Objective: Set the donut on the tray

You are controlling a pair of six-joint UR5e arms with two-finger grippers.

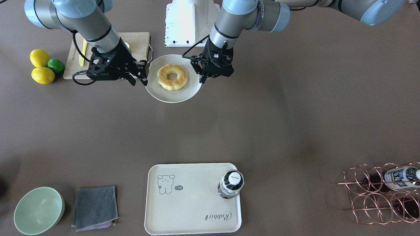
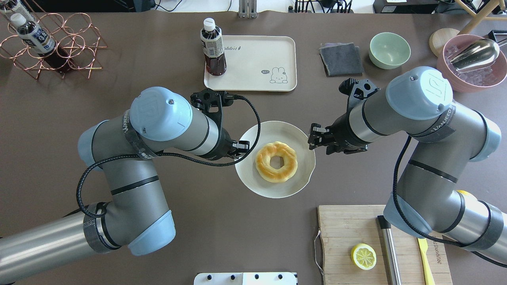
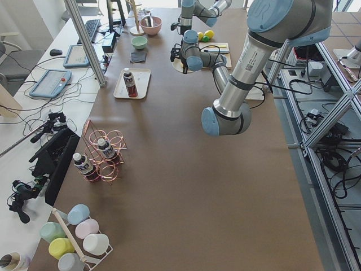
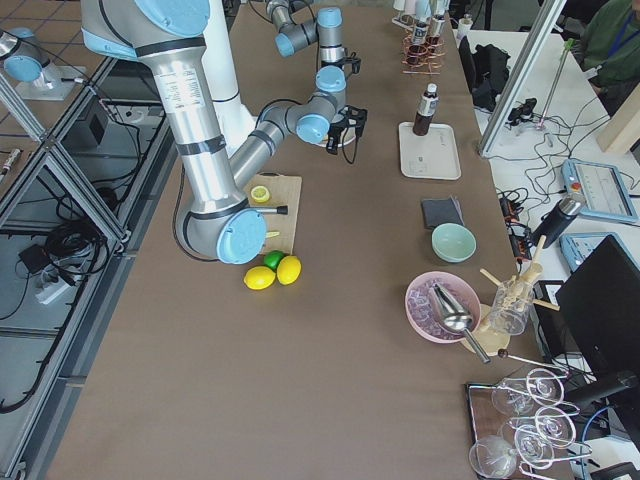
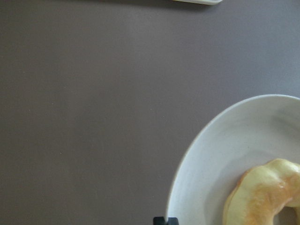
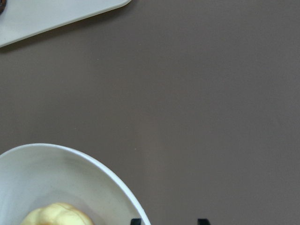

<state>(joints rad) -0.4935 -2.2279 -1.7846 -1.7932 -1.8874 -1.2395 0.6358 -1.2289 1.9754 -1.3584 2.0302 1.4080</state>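
The donut (image 1: 182, 78) (image 2: 263, 162), a golden-yellow ring, lies on a round white plate (image 1: 177, 96) (image 2: 273, 128) mid-table. The cream tray (image 1: 193, 200) (image 2: 253, 59) with the cartoon animal lies beyond it, across the table. My left gripper (image 2: 242, 148) (image 1: 204, 78) is at the plate's left rim; in its wrist view (image 5: 165, 220) the tips are together at the rim, beside the donut (image 5: 262, 197). My right gripper (image 2: 315, 138) (image 1: 139, 78) is open at the plate's right rim, its tips (image 6: 168, 220) apart just outside the rim.
A drink bottle (image 2: 213, 47) stands on the tray's corner. A grey cloth (image 2: 340, 59) and a green bowl (image 2: 389, 50) lie beside the tray. A cutting board (image 2: 344, 237) with a half lemon (image 2: 363, 256) is near the robot. A copper bottle rack (image 2: 51, 47) stands far left.
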